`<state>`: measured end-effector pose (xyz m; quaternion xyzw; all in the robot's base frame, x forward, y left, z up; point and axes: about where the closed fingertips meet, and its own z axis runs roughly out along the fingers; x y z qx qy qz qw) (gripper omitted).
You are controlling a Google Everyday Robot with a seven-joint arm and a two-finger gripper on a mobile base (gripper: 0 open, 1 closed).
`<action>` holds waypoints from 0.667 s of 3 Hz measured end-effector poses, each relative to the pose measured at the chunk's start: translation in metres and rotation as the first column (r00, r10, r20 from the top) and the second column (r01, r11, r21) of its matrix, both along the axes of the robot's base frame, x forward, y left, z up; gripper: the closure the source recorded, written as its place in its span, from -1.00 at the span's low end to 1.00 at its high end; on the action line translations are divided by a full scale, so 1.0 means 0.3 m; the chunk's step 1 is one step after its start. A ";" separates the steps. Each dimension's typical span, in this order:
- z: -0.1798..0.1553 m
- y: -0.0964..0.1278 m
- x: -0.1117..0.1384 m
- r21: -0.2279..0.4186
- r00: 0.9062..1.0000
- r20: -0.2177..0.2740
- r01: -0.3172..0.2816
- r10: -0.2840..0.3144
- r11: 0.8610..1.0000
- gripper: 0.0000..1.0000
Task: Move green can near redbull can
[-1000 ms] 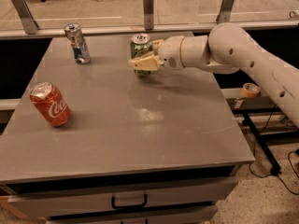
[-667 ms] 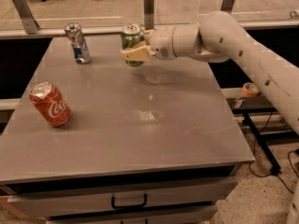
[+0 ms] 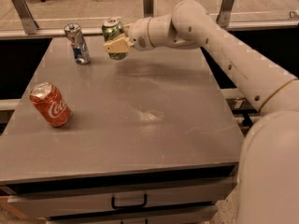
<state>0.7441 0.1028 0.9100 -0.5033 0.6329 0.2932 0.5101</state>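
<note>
In the camera view, the end effector (image 3: 117, 45) is closed around the green can (image 3: 112, 31) and holds it upright at the far side of the worktop (image 3: 140, 125), near the redbull can (image 3: 78, 44) but not touching it. It should lower the can straight and release gently, so that neither can tips.

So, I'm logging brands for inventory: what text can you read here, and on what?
"Coca", start of the white script, on the red can, front left.
The green can, clamped in the gripper at the back of the table: label unreadable.
The redbull can beside it: unreadable.
</note>
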 end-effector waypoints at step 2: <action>-0.059 0.154 0.040 0.033 0.996 -0.087 -0.035 0.038 0.999 0.08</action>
